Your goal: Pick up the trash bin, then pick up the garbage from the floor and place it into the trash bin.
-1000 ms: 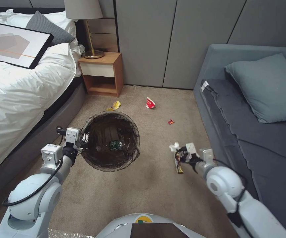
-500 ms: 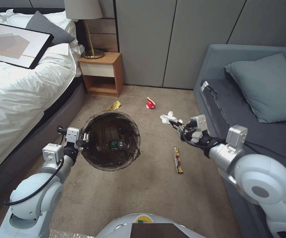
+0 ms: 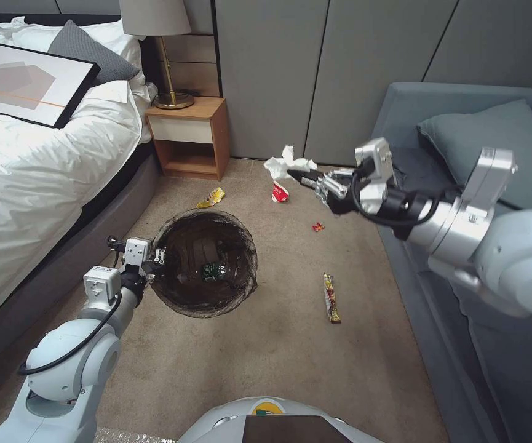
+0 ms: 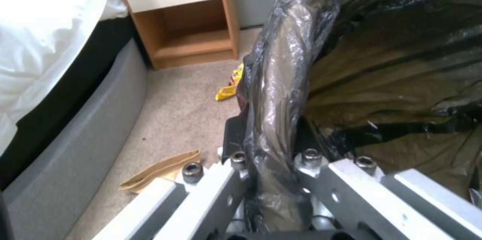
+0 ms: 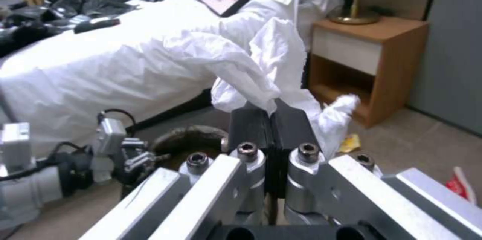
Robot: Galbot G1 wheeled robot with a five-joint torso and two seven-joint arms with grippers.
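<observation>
Carry crumpled white paper [image 3: 288, 163], pinched tight in right gripper [image 3: 299, 177], leftward and nearer over trash bin [image 3: 179, 295] clamped by left gripper [image 3: 158, 257] before releasing.

Grey panelled wall [image 3: 339, 74] at 12 o'clock. Bed [image 3: 26, 166] with rumpled white duvet at 9–10 o'clock; grey pillow [image 3: 84, 52] and framed abstract picture [image 3: 23, 80] on it. Wooden nightstand [image 3: 189, 138] at 11 o'clock, brass-based lamp [image 3: 164, 55] on top. Grey sofa [image 3: 462, 203] at 3 o'clock, blue-grey cushion [image 3: 499, 157] on seat. Beige carpet [image 3: 278, 357] between.
</observation>
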